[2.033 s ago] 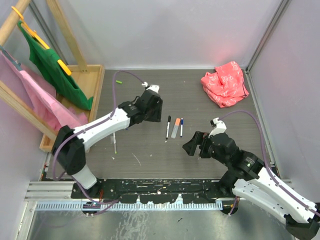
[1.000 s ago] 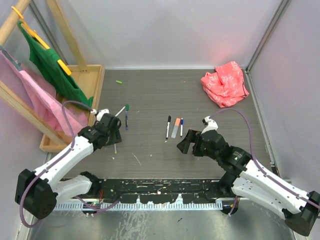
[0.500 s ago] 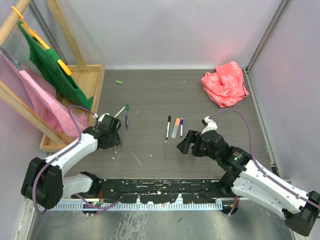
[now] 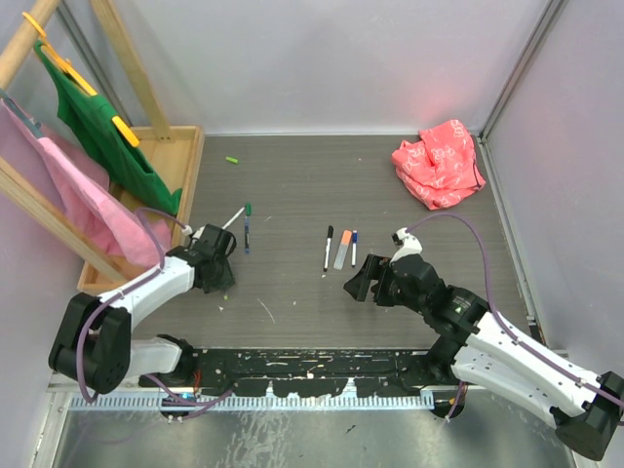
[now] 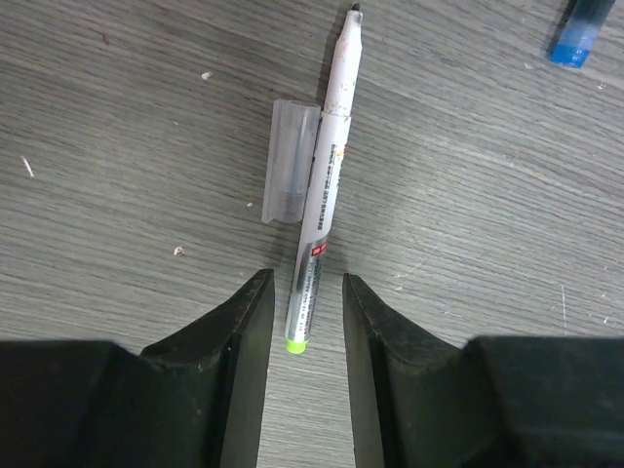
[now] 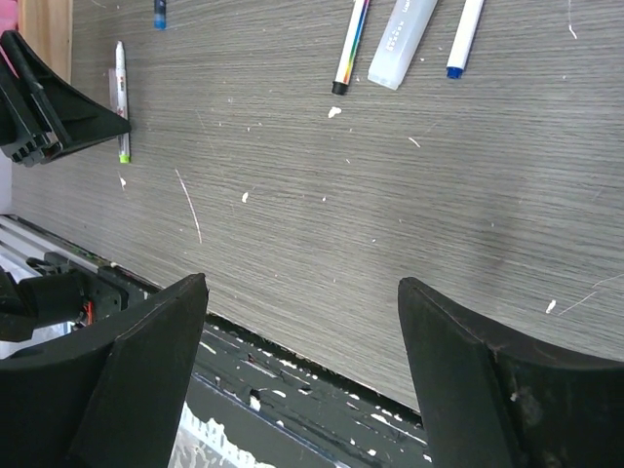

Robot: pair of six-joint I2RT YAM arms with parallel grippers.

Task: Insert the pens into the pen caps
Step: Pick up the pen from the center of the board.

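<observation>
A white pen (image 5: 323, 185) with a lime-green end lies on the table, and a clear pen cap (image 5: 292, 161) lies touching its left side. My left gripper (image 5: 306, 283) is low over the table and open. Its jaws stand on either side of the pen's green end with a thin gap on each side. The top view shows this gripper (image 4: 216, 276) at the left. My right gripper (image 4: 363, 283) hovers open and holds nothing, just short of three pens (image 4: 341, 249) lying side by side mid-table. A small green cap (image 4: 232, 160) lies far back.
Two more pens (image 4: 244, 226), one white and one blue with a green end, lie just beyond my left gripper. A wooden rack base (image 4: 180, 161) with green and pink cloth stands at the left. A red cloth (image 4: 439, 162) sits back right. The black rail (image 4: 312, 369) runs along the near edge.
My left gripper has narrowed its jaws around the pen's green end and settled a little lower and left. My right gripper has hardly moved.
</observation>
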